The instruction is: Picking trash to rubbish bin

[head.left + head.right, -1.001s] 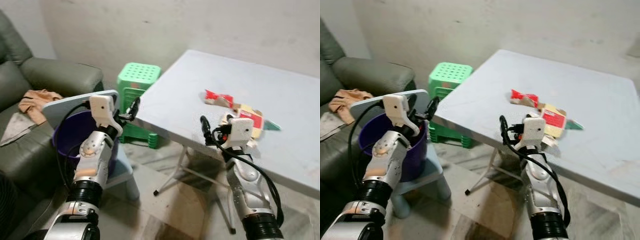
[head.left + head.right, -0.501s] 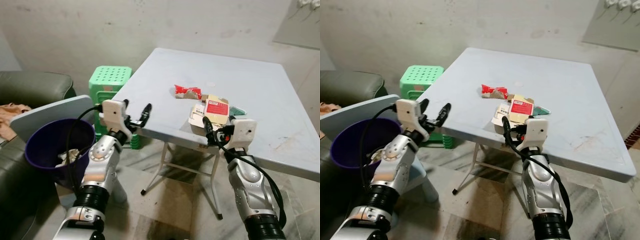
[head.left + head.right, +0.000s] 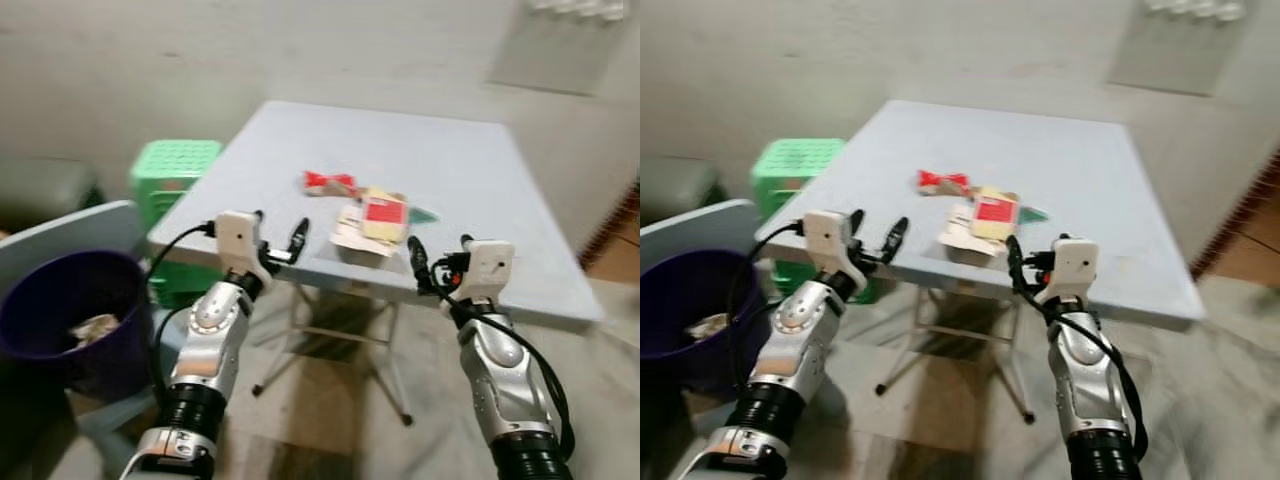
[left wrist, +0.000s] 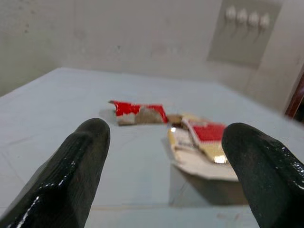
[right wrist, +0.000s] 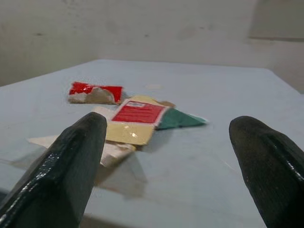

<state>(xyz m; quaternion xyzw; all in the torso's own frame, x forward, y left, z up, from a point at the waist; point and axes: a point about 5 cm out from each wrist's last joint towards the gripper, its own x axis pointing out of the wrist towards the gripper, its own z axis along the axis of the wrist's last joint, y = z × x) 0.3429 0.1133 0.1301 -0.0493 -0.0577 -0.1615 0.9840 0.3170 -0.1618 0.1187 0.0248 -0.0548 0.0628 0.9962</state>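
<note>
A torn red wrapper (image 3: 330,182) lies on the pale blue table (image 3: 470,175). Beside it is a flattened yellow carton with a red label (image 3: 378,214), on a crumpled white sheet, and a green scrap (image 5: 179,118) pokes out from it. My left gripper (image 3: 280,228) is open at the table's near edge, a short way left of the trash. My right gripper (image 3: 438,266) is open just off the near edge, in front of the carton. In both wrist views nothing sits between the fingers (image 4: 76,161), and the trash lies ahead.
A purple rubbish bin (image 3: 55,310) with crumpled paper inside stands on a small pale blue stool at the left, its grey lid (image 3: 60,235) tipped up behind it. A green plastic stool (image 3: 172,165) sits by the table's left corner. The folding table legs (image 3: 390,350) are below the edge.
The camera has swung right and the table now sits centred, with the bin and stool pushed to the left edge. Both grippers stay open and are now near the table's front edge.
</note>
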